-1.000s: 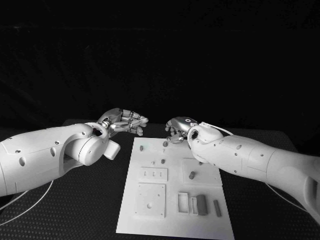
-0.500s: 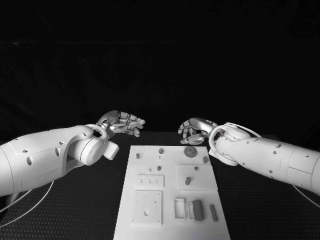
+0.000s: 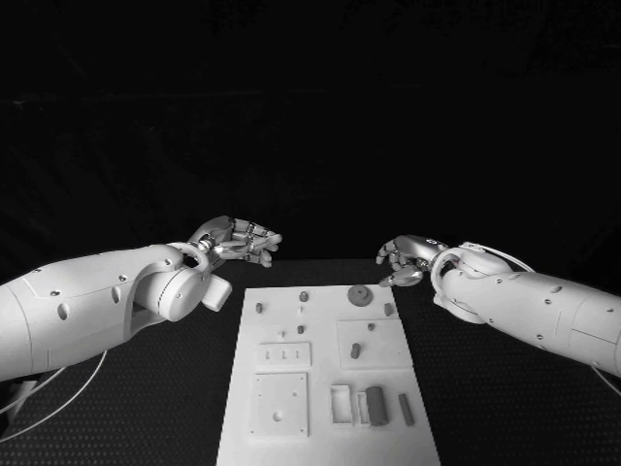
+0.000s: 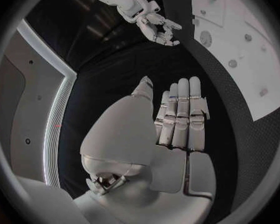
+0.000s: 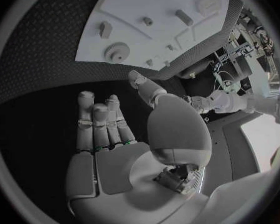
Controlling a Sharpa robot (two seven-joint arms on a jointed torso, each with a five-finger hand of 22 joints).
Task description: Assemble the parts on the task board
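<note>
The white task board (image 3: 325, 442) lies lengthwise in the middle of the black table. A round gear part (image 3: 360, 294) rests flat near its far end, with small pegs (image 3: 304, 295) beside it. Block-shaped parts (image 3: 375, 405) sit in the slots at its near right. My left hand (image 3: 238, 239) hovers off the board's far left corner; in the left wrist view its fingers (image 4: 180, 114) lie straight and hold nothing. My right hand (image 3: 406, 257) hovers off the far right corner, and its fingers (image 5: 102, 124) are partly curled and bare. The gear (image 5: 117, 51) lies on the board (image 5: 146, 0) ahead of them.
Two square raised plates (image 3: 284, 403) occupy the board's near left, and another (image 3: 371, 342) sits mid-right. Black table (image 3: 506, 408) runs along both sides of the board. White cables (image 3: 31, 398) hang under my left arm.
My right hand has drawn away to the right from over the board's far end, uncovering the round gear. The left hand has hardly moved. The camera has shifted slightly.
</note>
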